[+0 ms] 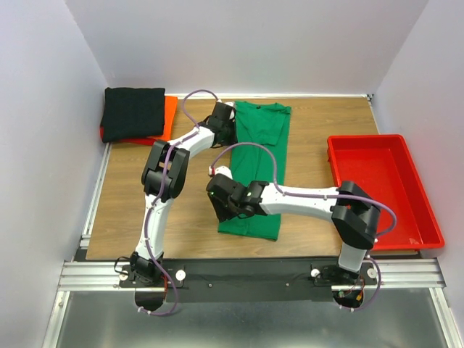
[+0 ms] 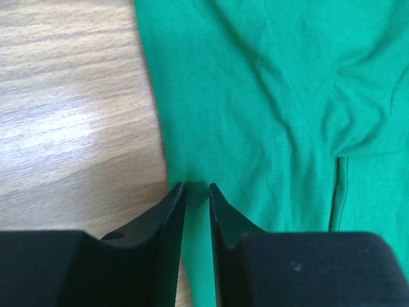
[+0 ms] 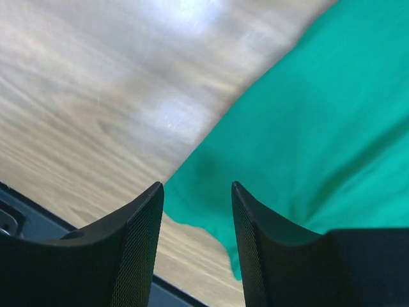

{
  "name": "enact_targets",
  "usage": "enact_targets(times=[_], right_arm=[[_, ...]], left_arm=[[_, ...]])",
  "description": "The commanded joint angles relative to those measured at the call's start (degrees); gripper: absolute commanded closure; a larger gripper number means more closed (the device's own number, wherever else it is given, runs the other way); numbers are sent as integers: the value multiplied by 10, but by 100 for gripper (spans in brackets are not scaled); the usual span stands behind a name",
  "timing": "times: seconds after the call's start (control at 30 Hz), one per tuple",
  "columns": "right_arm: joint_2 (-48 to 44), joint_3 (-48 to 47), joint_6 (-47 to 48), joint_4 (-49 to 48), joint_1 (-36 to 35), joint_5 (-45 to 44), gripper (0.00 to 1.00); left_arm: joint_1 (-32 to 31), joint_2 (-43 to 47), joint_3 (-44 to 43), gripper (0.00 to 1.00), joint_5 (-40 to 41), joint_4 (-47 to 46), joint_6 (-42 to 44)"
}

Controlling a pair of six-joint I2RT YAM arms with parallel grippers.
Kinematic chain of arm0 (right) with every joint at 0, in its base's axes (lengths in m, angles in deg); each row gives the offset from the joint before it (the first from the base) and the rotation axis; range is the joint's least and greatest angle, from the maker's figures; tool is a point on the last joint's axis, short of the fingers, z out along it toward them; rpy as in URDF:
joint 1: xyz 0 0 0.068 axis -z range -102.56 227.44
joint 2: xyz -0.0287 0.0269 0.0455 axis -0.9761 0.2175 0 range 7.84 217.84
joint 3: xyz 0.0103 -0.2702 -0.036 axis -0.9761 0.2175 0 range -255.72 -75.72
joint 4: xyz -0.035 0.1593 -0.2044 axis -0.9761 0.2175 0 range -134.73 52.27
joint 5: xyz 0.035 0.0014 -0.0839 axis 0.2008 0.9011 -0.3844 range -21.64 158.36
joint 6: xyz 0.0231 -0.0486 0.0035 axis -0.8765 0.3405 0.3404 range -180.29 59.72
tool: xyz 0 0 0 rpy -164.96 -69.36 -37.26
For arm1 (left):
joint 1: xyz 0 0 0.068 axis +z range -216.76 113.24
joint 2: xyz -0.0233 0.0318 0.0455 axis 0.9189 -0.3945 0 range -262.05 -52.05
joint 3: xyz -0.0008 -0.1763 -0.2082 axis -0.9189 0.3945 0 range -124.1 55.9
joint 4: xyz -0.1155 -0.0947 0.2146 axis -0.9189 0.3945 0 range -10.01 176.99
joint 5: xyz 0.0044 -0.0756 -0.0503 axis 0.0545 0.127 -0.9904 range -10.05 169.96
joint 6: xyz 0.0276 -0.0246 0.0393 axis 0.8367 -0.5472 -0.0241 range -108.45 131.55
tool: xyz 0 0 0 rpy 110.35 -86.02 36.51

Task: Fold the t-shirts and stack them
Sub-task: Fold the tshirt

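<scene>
Green t-shirt (image 1: pixel 264 134) flat at table (image 1: pixel 138 210) centre, left gripper (image 2: pixel 195 187) at its 11 o'clock edge, jaws nearly together, grasp cannot be told, right gripper (image 3: pixel 197 185) released, straddling its 7 o'clock corner, black t-shirt (image 1: pixel 133 112) atop orange-red t-shirt (image 1: pixel 169 116) at 10 o'clock.

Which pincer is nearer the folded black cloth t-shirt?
Left. The left pincer is at the bright green cloth t-shirt's far left edge, just right of the folded black cloth t-shirt; the right pincer is at the green shirt's near-left corner, farther off.
</scene>
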Motion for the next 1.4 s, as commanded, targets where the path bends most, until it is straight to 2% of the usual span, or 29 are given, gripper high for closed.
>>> enact_targets(times=[0.0, 0.1, 0.4, 0.57, 0.6, 0.77, 1.0, 1.37], right_arm=[[28, 1, -19, -9, -24, -35, 47], [41, 7, -26, -9, -33, -36, 55], [71, 7, -34, -9, -57, -41, 59], [75, 10, -36, -9, -62, -42, 78], [72, 11, -37, -7, -63, -42, 85], [45, 28, -39, -8, -64, -33, 99], [3, 53, -40, -8, -72, -11, 100], [-16, 80, -47, -10, -85, 9, 100]], left_arm=[[2, -22, -7, 74, -5, 11, 10], [2, -25, -7, 77, -8, 7, 9], [2, -32, -4, 91, -12, 2, 7], [2, -34, -4, 100, -15, 0, 6], [2, -34, -3, 100, -14, 1, 7], [3, -33, -6, 100, -6, 3, 8], [9, -29, -23, 100, 4, 10, 8], [21, -24, -33, 100, 7, 16, 8]])
